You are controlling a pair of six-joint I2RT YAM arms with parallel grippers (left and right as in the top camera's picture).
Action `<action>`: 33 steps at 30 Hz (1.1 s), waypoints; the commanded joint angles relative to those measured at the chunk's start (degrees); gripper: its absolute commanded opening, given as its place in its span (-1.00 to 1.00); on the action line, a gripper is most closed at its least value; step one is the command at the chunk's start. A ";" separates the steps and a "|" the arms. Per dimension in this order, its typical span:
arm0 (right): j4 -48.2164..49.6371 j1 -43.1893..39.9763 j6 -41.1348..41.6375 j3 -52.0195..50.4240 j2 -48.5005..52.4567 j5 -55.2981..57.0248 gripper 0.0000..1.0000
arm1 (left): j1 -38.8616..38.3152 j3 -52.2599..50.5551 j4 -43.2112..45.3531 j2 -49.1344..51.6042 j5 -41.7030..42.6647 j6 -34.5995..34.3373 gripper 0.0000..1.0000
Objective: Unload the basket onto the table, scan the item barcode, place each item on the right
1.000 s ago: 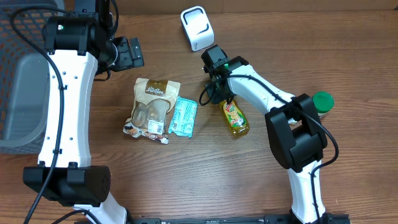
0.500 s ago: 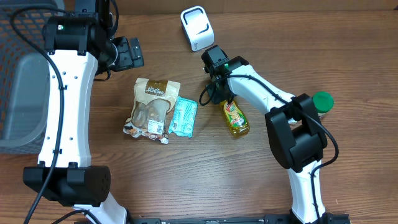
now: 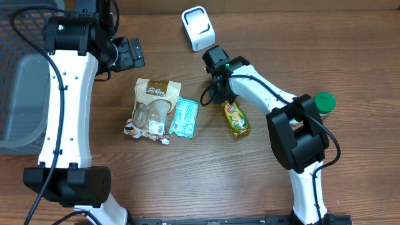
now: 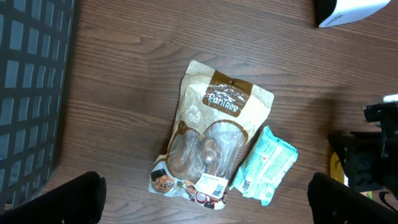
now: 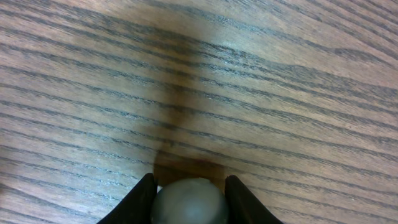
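1. I have the right gripper [image 5: 189, 196] down at the cap end of the bottle [image 3: 237, 120]. In the right wrist view its two fingers [image 5: 142, 200] press against either side of the grey round cap [image 5: 189, 204]. I see no gap on either side, so I read it as clamped on the bottle.
2. The bottle is yellow with a printed label. It lies flat on the table [image 3: 187, 181], right of centre, with its cap towards the far edge and its base towards the near edge.
3. The scanner [image 3: 197, 28] is a white unit at the far edge of the table. It is beyond the right gripper and apart from the bottle.
4. The left gripper [image 3: 136, 53] hangs over the far left part of the table with its fingers [image 4: 74, 199] spread wide and nothing between them. It touches none of the items.
5. Through the left wrist camera I look down on a brown snack pouch [image 4: 214, 140] with a clear window. A teal packet [image 4: 267, 165] lies just beside its right edge. Both lie flat, left of the bottle and apart from it.
6. A grey plastic basket [image 3: 19, 75] occupies the far left side, beside the left arm.
7. A green lid [image 3: 324, 100] rests on the table by the right arm, well apart from the bottle.
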 commanded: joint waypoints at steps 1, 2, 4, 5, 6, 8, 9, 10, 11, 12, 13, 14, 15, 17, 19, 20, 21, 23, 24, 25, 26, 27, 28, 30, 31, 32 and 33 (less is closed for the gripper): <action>0.24 0.26 0.15 1.25 0.46 0.44 -0.27 | -0.37 0.85 0.20 0.09 0.31 0.63 0.99; 0.44 0.26 0.15 1.25 0.46 0.44 -0.19 | -0.37 0.85 0.22 0.09 0.31 0.63 0.99; 0.94 0.26 0.15 1.25 0.46 0.44 -0.16 | -0.37 0.85 0.22 0.09 0.31 0.63 0.99; 1.31 0.26 0.15 1.25 0.46 0.46 -0.16 | -0.37 0.85 0.22 0.09 0.31 0.63 0.99; 1.75 0.24 0.15 1.25 0.46 0.46 -0.17 | -0.37 0.85 0.20 0.09 0.31 0.63 0.99; 2.29 0.26 0.15 1.25 0.46 0.46 -0.24 | -0.37 0.85 0.22 0.09 0.31 0.63 0.99; 2.45 0.26 0.15 1.25 0.46 0.46 -0.31 | -0.37 0.85 0.22 0.09 0.31 0.63 1.00; 2.43 0.26 0.15 1.25 0.46 0.46 -0.36 | -0.37 0.85 0.22 0.09 0.31 0.63 0.99; 2.34 0.26 0.15 1.25 0.44 0.46 -0.47 | -0.37 0.85 0.22 0.09 0.31 0.63 0.99; 2.21 0.26 0.15 1.25 0.42 0.46 -0.55 | -0.37 0.85 0.22 0.09 0.31 0.63 0.99; 1.90 0.26 0.17 1.29 0.22 0.44 -0.58 | -0.37 0.85 0.22 0.09 0.31 0.63 0.99; 1.68 0.26 0.20 1.29 -0.04 0.42 -0.58 | -0.37 0.85 0.22 0.09 0.31 0.63 0.99; 1.38 0.26 0.46 1.29 -0.50 0.44 -0.58 | -0.37 0.85 0.22 0.09 0.31 0.63 0.99; 0.96 0.26 0.87 1.29 -1.77 0.39 -0.58 | -0.37 0.85 0.22 0.09 0.31 0.63 0.99; 0.52 0.26 0.90 1.29 -3.76 0.39 -0.58 | -0.37 0.85 0.22 0.09 0.31 0.63 0.99; 0.37 0.26 1.09 1.29 -4.90 0.42 -0.58 | -0.37 0.85 0.22 0.09 0.31 0.63 0.99; 0.26 0.24 1.57 1.29 -6.05 0.42 -0.58 | -0.37 0.85 0.22 0.09 0.31 0.63 0.99; -0.20 0.20 1.97 1.29 -8.90 0.39 -0.58 | -0.37 0.85 0.22 0.09 0.31 0.63 0.99; -0.59 0.20 2.21 1.29 -10.23 0.39 -0.58 | -0.37 0.85 0.20 0.09 0.31 0.63 0.99; -1.07 0.20 3.08 1.29 -11.87 0.39 -0.58 | -0.37 0.85 0.22 0.09 0.31 0.63 0.99; -1.57 0.20 3.76 1.29 -13.29 0.31 -0.58 | -0.37 0.85 0.22 0.09 0.31 0.63 0.99; -2.12 0.20 4.57 1.29 -14.64 0.15 -0.58 | -0.37 0.85 0.22 0.09 0.31 0.63 0.99; -2.78 0.20 5.20 1.29 -16.22 -0.15 -0.58 | -0.37 0.85 0.22 0.09 0.31 0.63 0.99; -3.91 0.20 6.73 1.29 -18.71 -1.44 -0.58 | -0.37 0.85 0.22 0.09 0.31 0.63 0.99; -4.42 0.20 7.61 1.29 -19.85 -2.32 -0.58 | -0.37 0.85 0.22 0.09 0.31 0.63 1.00; -5.01 0.20 8.26 1.29 -20.98 -3.54 -0.58 | -0.37 0.85 0.22 0.09 0.31 0.63 0.99; -5.49 0.20 8.98 1.29 -21.81 -4.35 -0.58 | -0.39 0.85 0.22 0.09 0.31 0.63 0.99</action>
